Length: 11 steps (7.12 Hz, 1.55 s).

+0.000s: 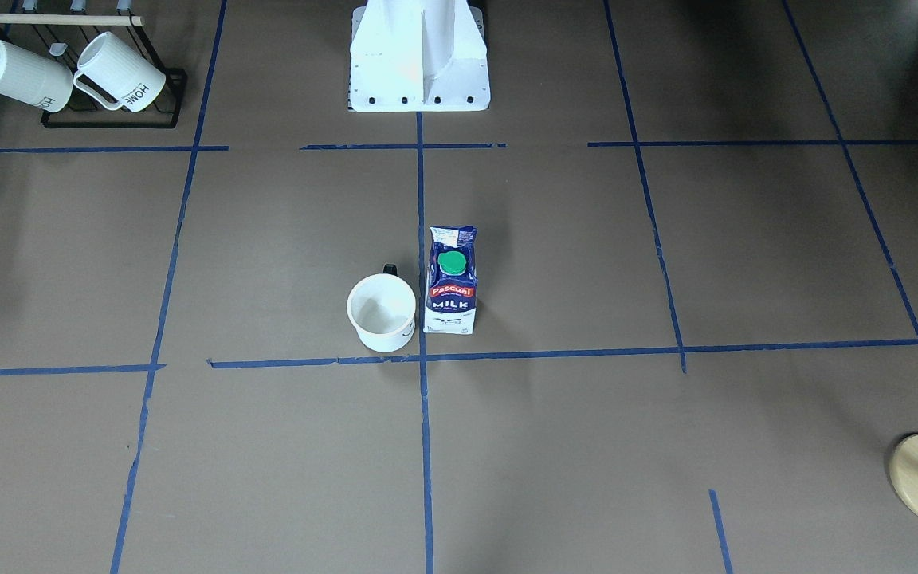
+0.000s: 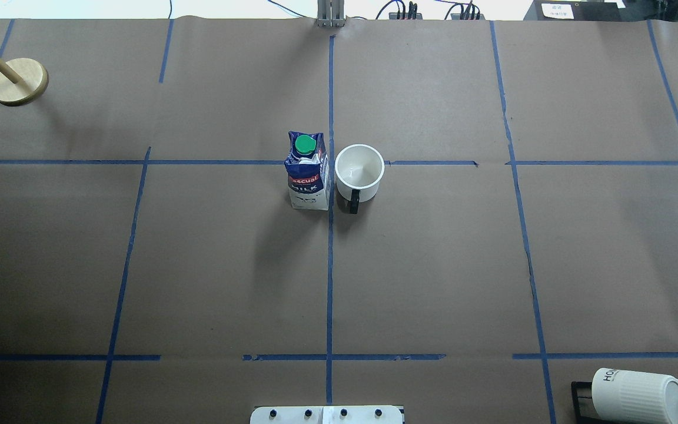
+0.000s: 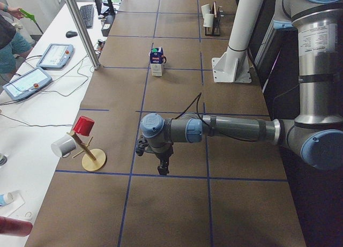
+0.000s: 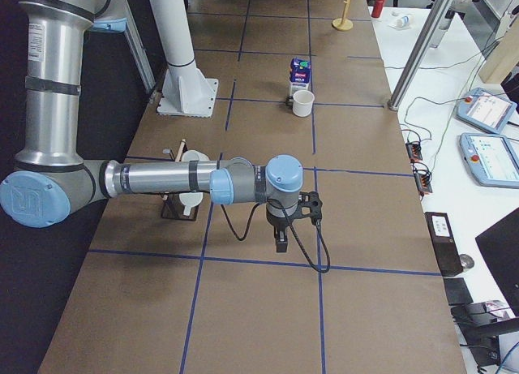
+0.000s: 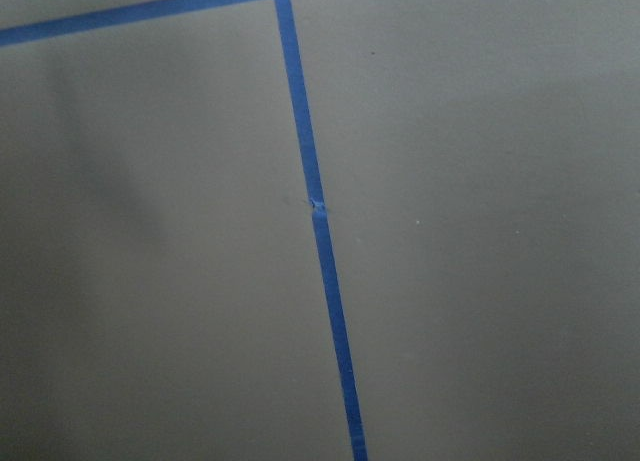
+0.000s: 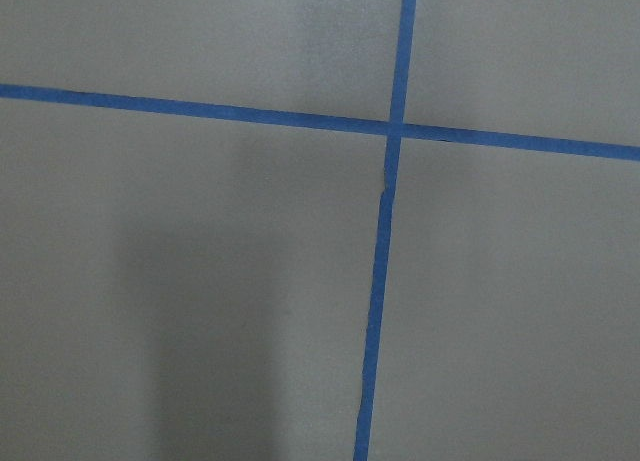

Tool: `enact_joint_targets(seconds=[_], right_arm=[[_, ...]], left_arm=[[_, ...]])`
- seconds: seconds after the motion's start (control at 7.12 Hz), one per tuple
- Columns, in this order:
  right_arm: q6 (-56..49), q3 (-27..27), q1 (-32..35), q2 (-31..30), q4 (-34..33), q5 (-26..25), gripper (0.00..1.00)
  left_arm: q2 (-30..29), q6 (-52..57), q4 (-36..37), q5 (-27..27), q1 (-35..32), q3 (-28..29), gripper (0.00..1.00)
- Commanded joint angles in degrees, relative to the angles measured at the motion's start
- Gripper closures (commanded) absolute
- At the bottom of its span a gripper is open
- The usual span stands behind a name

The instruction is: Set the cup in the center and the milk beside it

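The white cup [image 1: 381,312] stands upright just on the robot's side of the center tape crossing [image 1: 423,359], its black handle toward the robot. The milk [image 1: 451,281] stands upright right beside it, on the cup's robot-left side. Both also show in the overhead view: cup [image 2: 359,172], milk [image 2: 308,174]. My left gripper [image 3: 163,169] hangs over bare paper far off at the table's left end. My right gripper [image 4: 280,244] hangs over bare paper toward the right end. Both show only in the side views, and both are open. Both wrist views show only paper and tape.
A black rack [image 1: 112,119] holds two ribbed "HOME" mugs [image 1: 120,73] at the near right corner of the robot's side. A wooden mug tree [image 3: 88,150] with a red and a grey cup stands at the far left. The white robot base [image 1: 419,56] is behind the center.
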Motion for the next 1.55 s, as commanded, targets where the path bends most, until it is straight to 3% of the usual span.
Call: enact_joint_targets(seconds=[0.0,1.4], right_arm=[[0.0,0.0,-0.1,-0.1,0.0,0.0,0.0],[0.4,-0.1,-0.5,-0.2,0.1,0.1,0.01]], left_arm=[[-0.3,0.2,-0.1,5.1,0.2,-0.5,0.0],[-0.3,0.3,-0.1,4.3,0.2,-0.8,0.0]])
